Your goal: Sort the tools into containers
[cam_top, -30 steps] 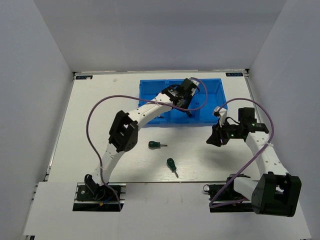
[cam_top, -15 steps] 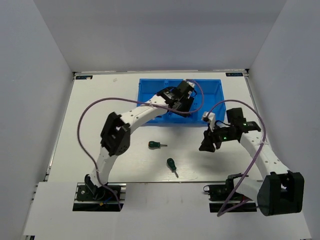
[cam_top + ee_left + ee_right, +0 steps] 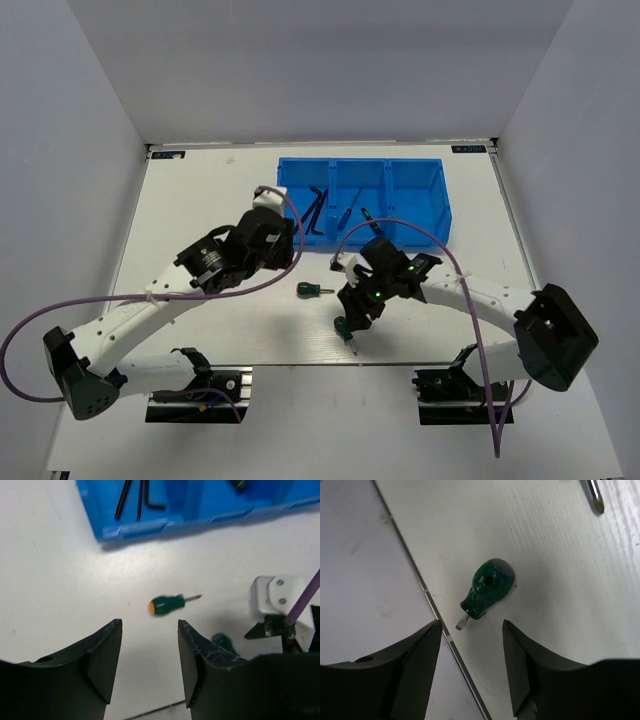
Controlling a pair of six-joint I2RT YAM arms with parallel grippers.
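Two stubby green-handled screwdrivers lie on the white table: one point(image 3: 312, 290) in front of the blue tray point(image 3: 420, 205), one point(image 3: 346, 330) near the front edge. My left gripper point(image 3: 283, 248) is open and empty, left of the first screwdriver point(image 3: 167, 604), which lies ahead of its fingers. My right gripper point(image 3: 353, 306) is open and empty, just above the second screwdriver point(image 3: 487, 592). Dark hex keys point(image 3: 318, 210) lie in the tray's left compartment and show in the left wrist view point(image 3: 134, 495). A slim screwdriver point(image 3: 349, 206) lies in the middle compartment.
The table's front edge point(image 3: 434, 611) runs close beside the near screwdriver's blade. The right arm's white link point(image 3: 279, 600) sits to the right of the far screwdriver. The other screwdriver's metal tip point(image 3: 595, 496) shows at the right wrist view's top. Purple cables loop over both arms.
My left arm has pulled back from over the tray to the table in front of it. My right arm has swung left and forward, down over the near green screwdriver.
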